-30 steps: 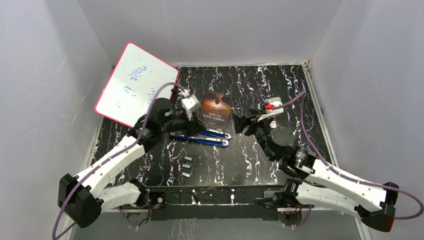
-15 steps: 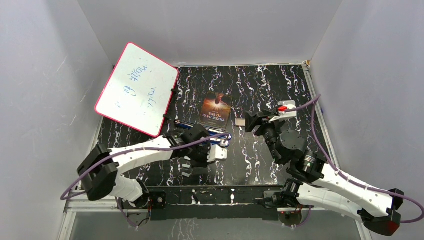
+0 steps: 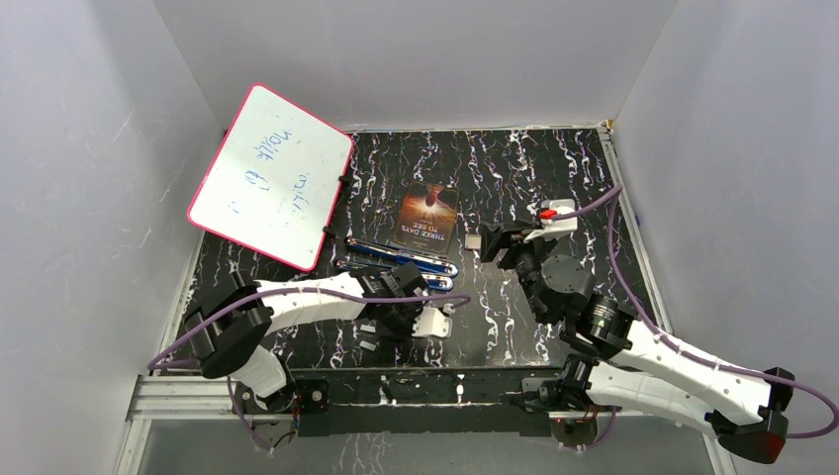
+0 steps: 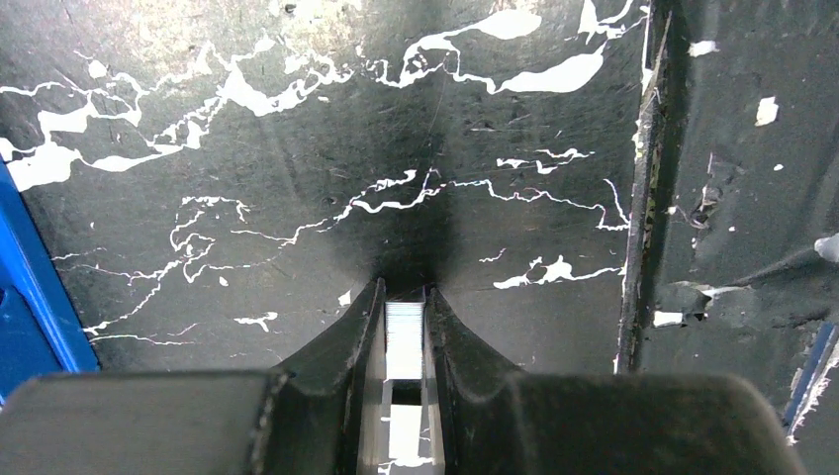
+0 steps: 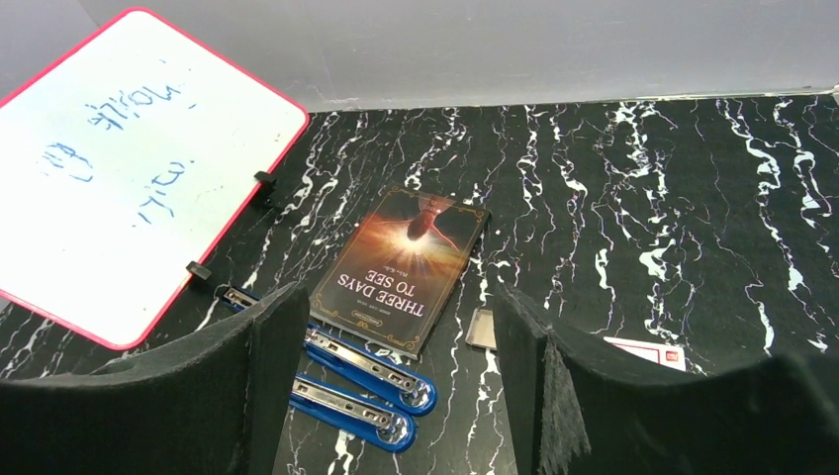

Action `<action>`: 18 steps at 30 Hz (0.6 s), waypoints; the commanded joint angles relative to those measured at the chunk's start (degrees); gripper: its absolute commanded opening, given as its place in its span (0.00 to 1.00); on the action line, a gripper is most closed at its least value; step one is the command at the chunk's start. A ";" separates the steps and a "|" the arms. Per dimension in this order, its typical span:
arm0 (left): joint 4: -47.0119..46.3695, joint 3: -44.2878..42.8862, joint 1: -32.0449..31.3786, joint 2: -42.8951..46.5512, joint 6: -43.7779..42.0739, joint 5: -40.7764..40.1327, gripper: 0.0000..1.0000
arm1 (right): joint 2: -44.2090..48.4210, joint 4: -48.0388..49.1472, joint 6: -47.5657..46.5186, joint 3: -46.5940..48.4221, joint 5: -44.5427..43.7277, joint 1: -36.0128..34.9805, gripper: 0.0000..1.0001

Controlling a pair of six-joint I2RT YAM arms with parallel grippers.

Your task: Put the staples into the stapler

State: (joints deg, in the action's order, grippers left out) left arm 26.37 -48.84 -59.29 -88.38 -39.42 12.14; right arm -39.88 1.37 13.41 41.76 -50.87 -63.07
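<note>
Left jaws are clamping a staples (image 4: 404,332) strip for loading the opened stapler (image 5: 368,363); right jaws are hovering wide open, empty.

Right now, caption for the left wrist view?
Left gripper shut on a staple strip over the marbled table, blue stapler at left.

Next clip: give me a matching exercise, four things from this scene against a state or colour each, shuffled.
1. left pincer
2. right pincer
3. stapler
4. whiteboard

A. red-edged, with blue writing
B. open, holding nothing
C. shut on a staple strip
D. blue, lying opened flat beside the book

Pairs: 1-C, 2-B, 3-D, 4-A
</note>
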 commanded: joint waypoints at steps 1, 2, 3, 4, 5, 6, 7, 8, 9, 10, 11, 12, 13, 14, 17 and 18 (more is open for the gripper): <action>1.89 -0.56 -0.44 -1.18 -2.42 -2.66 0.09 | -0.24 2.19 0.56 0.52 -1.07 -0.12 0.76; 1.90 -0.39 -0.44 -1.62 -2.49 -2.67 0.10 | -0.28 2.15 0.55 0.59 -1.07 -0.12 0.76; 1.93 -0.23 -0.40 -1.98 -2.58 -2.65 0.11 | -0.32 2.15 0.53 0.60 -1.07 -0.13 0.76; 1.93 -0.05 -0.39 -2.41 -2.50 -2.69 0.12 | -0.37 2.11 0.54 0.61 -1.07 -0.10 0.76; 1.89 0.00 -0.46 -2.68 -2.50 -2.58 0.13 | -0.38 2.13 0.51 0.61 -1.14 -0.11 0.77; 2.00 0.04 -0.46 -2.95 -2.43 -2.38 0.14 | -0.45 2.15 0.44 0.61 -1.16 -0.12 0.77; 2.06 -0.02 -0.52 -3.10 -2.34 -2.20 0.16 | -0.54 2.15 0.45 0.61 -1.22 -0.12 0.77; 2.10 0.01 -0.53 -3.20 -2.26 -2.07 0.19 | -0.62 2.15 0.36 0.61 -1.24 -0.11 0.77; 2.05 0.08 -0.48 -3.14 -2.20 -1.90 0.21 | -0.68 2.15 0.34 0.67 -1.25 -0.12 0.77; 2.04 0.18 -0.48 -3.15 -2.16 -1.79 0.24 | -0.80 2.15 0.36 0.69 -1.25 -0.10 0.77; 2.12 0.33 -0.52 -3.19 -2.09 -1.59 0.27 | -0.86 2.23 0.33 0.65 -1.25 -0.12 0.77; 2.21 0.38 -0.48 -3.28 -1.99 -1.43 0.29 | -0.90 2.30 0.38 0.61 -1.24 -0.12 0.77; 2.35 0.52 -0.51 -3.36 -1.89 -1.30 0.30 | -0.98 2.40 0.31 0.61 -1.25 -0.12 0.77; 2.43 0.53 -0.48 -3.57 -1.80 -1.18 0.31 | -1.07 2.41 0.34 0.68 -1.19 -0.11 0.77; 2.57 0.54 -0.48 -4.26 -1.40 -1.02 0.33 | -1.12 2.26 0.38 0.87 -1.03 -0.13 0.77; 2.60 0.46 -0.52 -4.34 -1.26 -0.92 0.33 | -1.08 2.24 0.34 0.90 -0.99 -0.13 0.77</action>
State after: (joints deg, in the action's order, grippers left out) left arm 26.41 -49.84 -59.48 -89.58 -40.49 11.05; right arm -41.32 1.34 13.39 41.76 -50.87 -63.07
